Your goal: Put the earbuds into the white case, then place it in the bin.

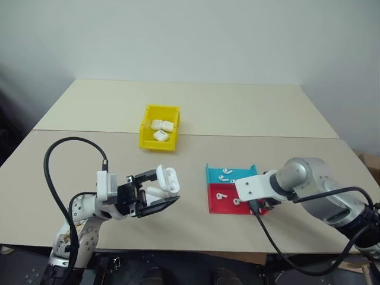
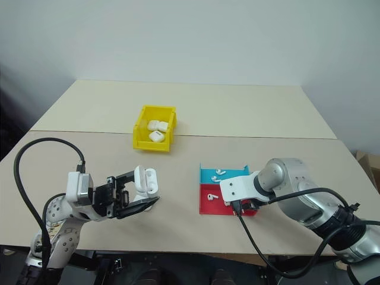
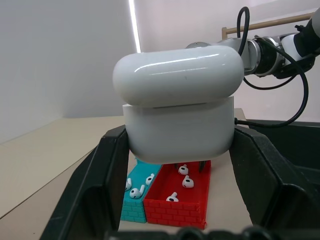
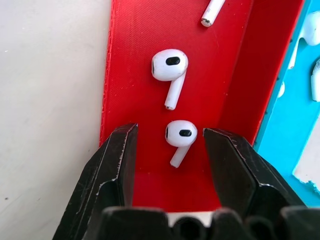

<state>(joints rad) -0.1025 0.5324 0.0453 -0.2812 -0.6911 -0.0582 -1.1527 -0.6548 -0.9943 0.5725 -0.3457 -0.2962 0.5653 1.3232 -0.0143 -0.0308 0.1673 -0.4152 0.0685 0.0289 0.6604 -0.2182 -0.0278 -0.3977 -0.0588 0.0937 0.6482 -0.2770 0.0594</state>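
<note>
Right gripper: the right gripper (image 4: pixel 170 137) points down into the red tray (image 4: pixel 135 75); its two black fingers (image 4: pixel 117 165) stand apart, about half open, and hold nothing yet.
Earbud between the fingers: one earbud (image 4: pixel 180 137) lies on the floor of the red tray, between the two fingers, with a gap on each side and no touch that I can see.
Second earbud: another earbud (image 4: pixel 169 67) lies in the red tray just beyond the first one; the stem of a third (image 4: pixel 212 11) shows further along.
Teal tray: the teal tray (image 1: pixel 215 172) stands touching the red tray on its far side and holds some more earbuds (image 1: pixel 225 171).
Left gripper: the left gripper (image 1: pixel 155 191) is well apart from the red tray, on its left, lifted above the table (image 1: pixel 89 107); it is closed on the white case (image 3: pixel 178 116) and grips the lower body of it.
White case: its lid is open, as I can see from the head views.
Bin: the yellow bin (image 1: pixel 147 122) stands beyond the red tray and to its left, with several white cases (image 1: pixel 161 129) already inside.
Step in hand: I judge this is the picking of an earbud from the red tray.
Next move: it calls for the right fingers to go a little lower and close on the small earbud, centred, then lift it toward the held case, whose lid is open.
</note>
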